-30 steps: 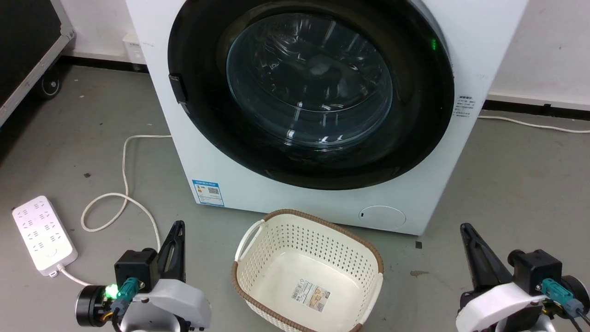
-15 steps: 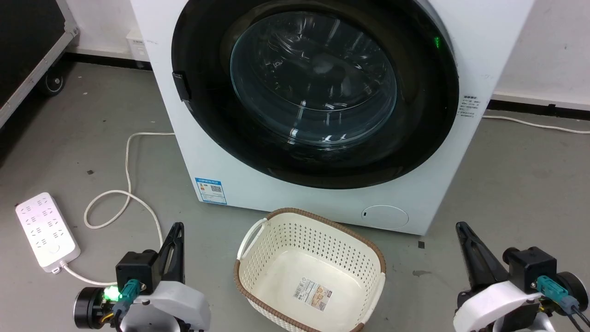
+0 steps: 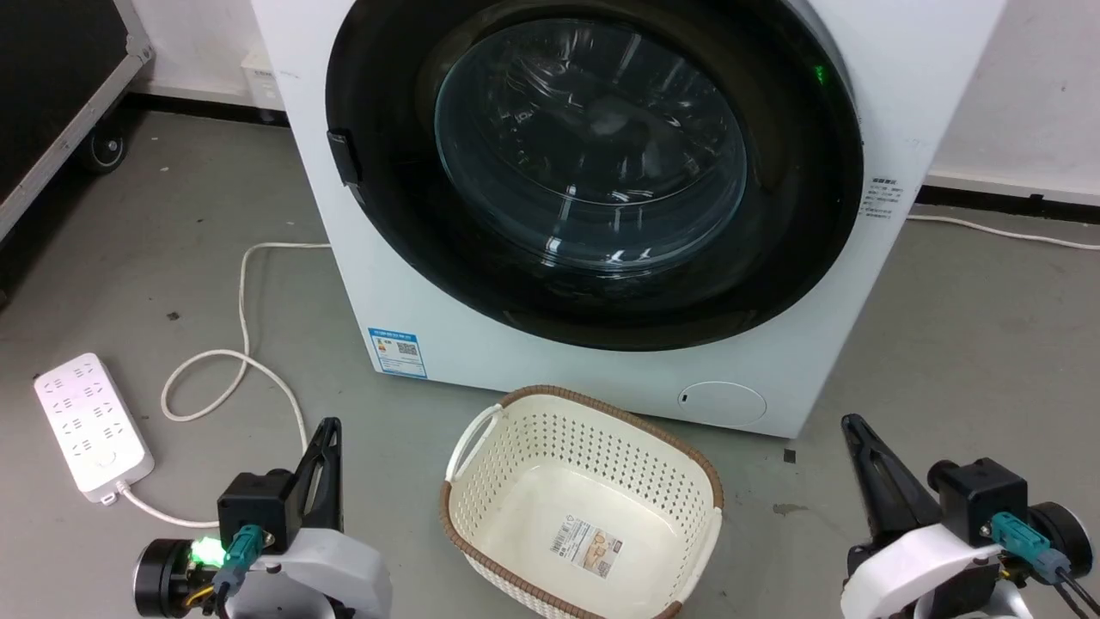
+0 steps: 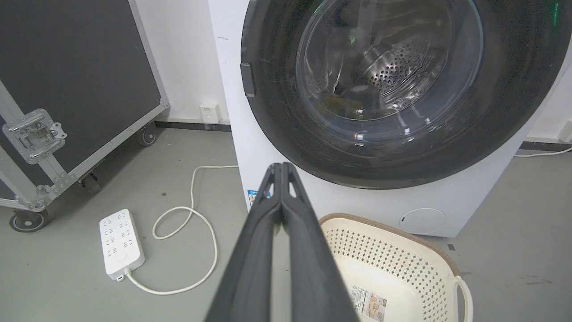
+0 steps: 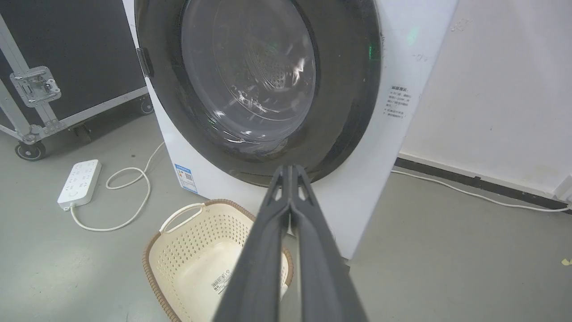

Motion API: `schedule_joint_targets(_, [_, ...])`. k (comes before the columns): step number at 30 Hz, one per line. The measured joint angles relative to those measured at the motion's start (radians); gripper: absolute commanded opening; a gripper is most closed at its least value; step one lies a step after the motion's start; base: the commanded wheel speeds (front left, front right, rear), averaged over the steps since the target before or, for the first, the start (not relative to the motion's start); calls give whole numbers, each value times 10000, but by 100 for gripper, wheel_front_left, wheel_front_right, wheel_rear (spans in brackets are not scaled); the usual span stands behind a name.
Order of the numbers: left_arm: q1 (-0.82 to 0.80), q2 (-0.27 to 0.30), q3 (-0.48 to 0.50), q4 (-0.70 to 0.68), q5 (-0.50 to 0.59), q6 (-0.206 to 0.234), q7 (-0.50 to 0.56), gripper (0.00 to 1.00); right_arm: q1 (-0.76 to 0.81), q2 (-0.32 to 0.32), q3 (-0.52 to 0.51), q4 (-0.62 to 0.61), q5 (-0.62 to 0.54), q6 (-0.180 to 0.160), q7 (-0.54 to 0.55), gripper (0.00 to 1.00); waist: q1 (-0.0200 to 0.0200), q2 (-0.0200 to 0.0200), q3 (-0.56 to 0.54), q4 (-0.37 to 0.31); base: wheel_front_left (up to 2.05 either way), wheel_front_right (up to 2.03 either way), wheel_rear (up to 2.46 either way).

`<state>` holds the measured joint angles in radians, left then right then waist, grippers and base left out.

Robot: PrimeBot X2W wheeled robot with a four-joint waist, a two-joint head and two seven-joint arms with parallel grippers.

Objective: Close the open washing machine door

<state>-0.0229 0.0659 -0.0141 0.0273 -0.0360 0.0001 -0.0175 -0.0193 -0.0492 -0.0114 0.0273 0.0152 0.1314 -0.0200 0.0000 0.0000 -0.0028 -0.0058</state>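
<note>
Two claws are low in the head view, and each one has its fingers pressed together and holds nothing. The left claw [image 3: 330, 430] is at the lower left and the right claw [image 3: 851, 423] at the lower right. Both are over the grey floor [image 3: 962, 327], well apart from the washing machine [image 3: 773, 378].

The washing machine door [image 3: 593, 172] fills most of the white front. Its wide black rim stands a little out from the front on the left, and through the glass in the left wrist view the steel drum [image 4: 402, 67] with small holes is seen. A small dark latch piece [image 3: 344, 159] sits on the left edge of the rim. A blue sticker [image 3: 397, 352] is at the lower left of the front, and a round flap [image 3: 720, 404] at the lower right.

On the floor just before the machine stands a cream basket [image 3: 687, 464] with a brown rim, between the two claws, with a label on its bottom. To the left lies a white power strip [image 3: 90, 425] with its looped cable [image 3: 241, 284]. A black case on wheels [image 4: 67, 76] stands by the wall.
</note>
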Motion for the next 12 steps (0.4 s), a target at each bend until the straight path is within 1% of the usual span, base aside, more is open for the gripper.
schedule_joint_targets(12, [68, -134, 102, -213, 320, 0, 173, 0, 11, 0, 102, -203, -77, 0, 196, 0, 0, 0, 28, 58, 0, 0, 0])
